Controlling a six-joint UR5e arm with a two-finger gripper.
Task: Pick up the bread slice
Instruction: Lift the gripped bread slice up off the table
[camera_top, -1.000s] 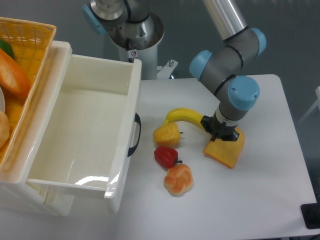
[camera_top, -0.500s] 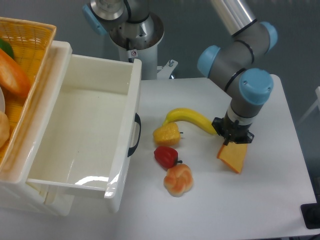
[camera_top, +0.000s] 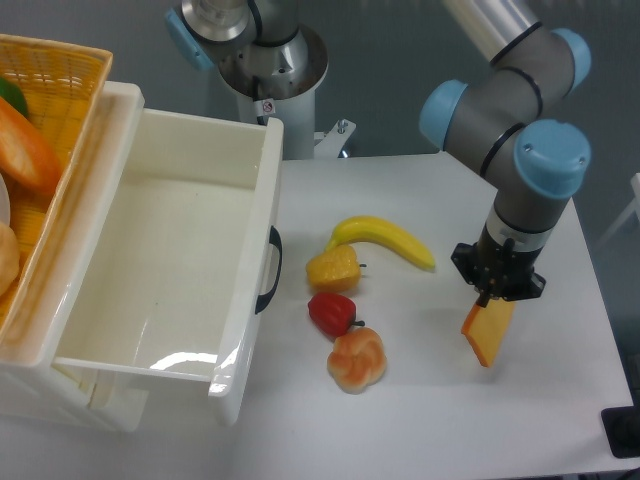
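Note:
The bread slice (camera_top: 488, 332) is a flat orange-yellow toast piece with a darker crust edge, hanging edge-on and tilted at the right of the white table (camera_top: 430, 420). My gripper (camera_top: 496, 296) points straight down and is shut on the slice's top edge. The fingers are mostly hidden under the black wrist. The slice's lower corner hangs well clear of the tabletop.
A yellow banana (camera_top: 381, 238), a small yellow lumpy fruit piece (camera_top: 333, 268), a red pepper (camera_top: 332, 313) and a knotted orange-white bun (camera_top: 357, 359) lie left of the gripper. A large white bin (camera_top: 170, 260) and a wicker basket (camera_top: 40, 130) fill the left side.
The gripper has carried the bread slice to the right and slightly toward the front, away from the banana. The slice has turned from lying flat to hanging nearly edge-on.

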